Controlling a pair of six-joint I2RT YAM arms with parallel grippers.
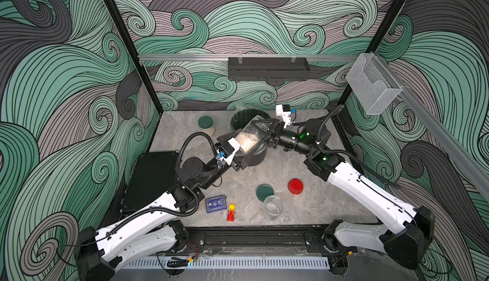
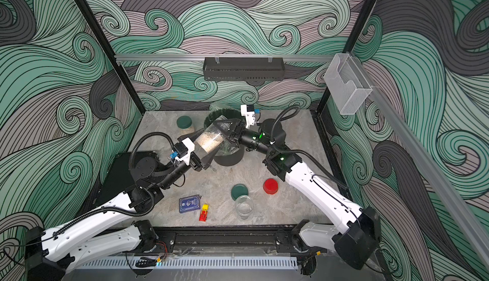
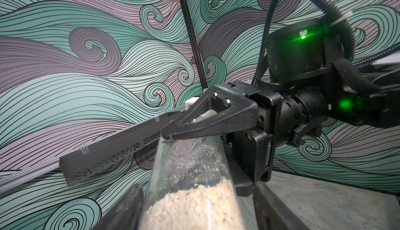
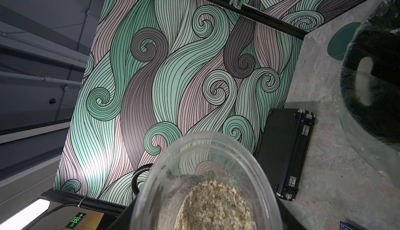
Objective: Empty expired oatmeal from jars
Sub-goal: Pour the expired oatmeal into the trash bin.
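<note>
1. Far left: black case [image 1: 150,179] lies flat on the grey marbled desk [image 1: 291,166], clear of the work.
2. Back left: capped jar [image 1: 206,126], dark green lid on, oats inside, not yet emptied.
3. Left claw [image 1: 236,148]: its fingers sit either side of the low end of the held jar [image 1: 252,130]. They don't grip it yet, just bracket it.
4. Held jar: no lid, tilted, in the air over the black bin [image 1: 255,159] with the clear liner. Oatmeal [image 3: 190,205] is pooled toward the left claw's end, and none is seen falling.
5. Right claw [image 1: 258,134]: clamped tight on the jar's other end and carrying it.
6. My read of doing it well: get the mouth inside the liner rim, then tip slowly. Let the right claw hold while the left only steadies. Glass is slick, so the two claws shouldn't pull against each other.
7. Front of desk: blue card deck [image 1: 216,204], red-yellow toy car [image 1: 231,212], loose green lid [image 1: 264,192] just beside the empty jar [image 1: 273,207], red lid [image 1: 295,185].
8. Room: swirl-pattern walls, a black rack [image 1: 268,69] on the back rail, and a clear holder [image 1: 373,84] on the right.
</note>
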